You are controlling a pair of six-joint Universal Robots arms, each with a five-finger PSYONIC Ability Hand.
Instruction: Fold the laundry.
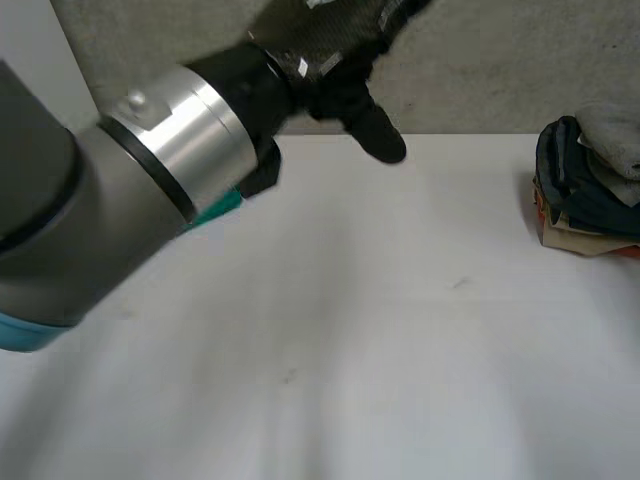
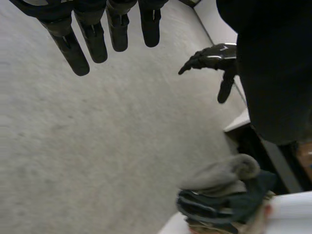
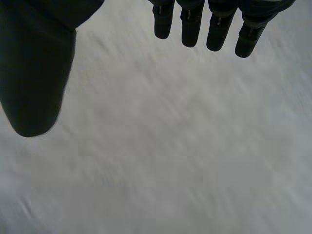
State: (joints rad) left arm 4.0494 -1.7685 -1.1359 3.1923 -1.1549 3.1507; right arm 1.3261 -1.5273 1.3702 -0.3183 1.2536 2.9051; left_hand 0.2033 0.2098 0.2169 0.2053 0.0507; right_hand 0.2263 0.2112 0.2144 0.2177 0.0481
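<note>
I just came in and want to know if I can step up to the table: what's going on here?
No cloth is being handled right now. The left arm reaches across the white table toward its far edge, and the left hand is open with straight fingers. The right hand is moving fast, open and well above table height. A stack of clothes, with a grey piece on top, sits at the table's right edge, and neither hand touches it.

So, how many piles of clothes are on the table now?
1: a pile of clothes on the white table, at its far right edge. The left arm may hide more.
</note>
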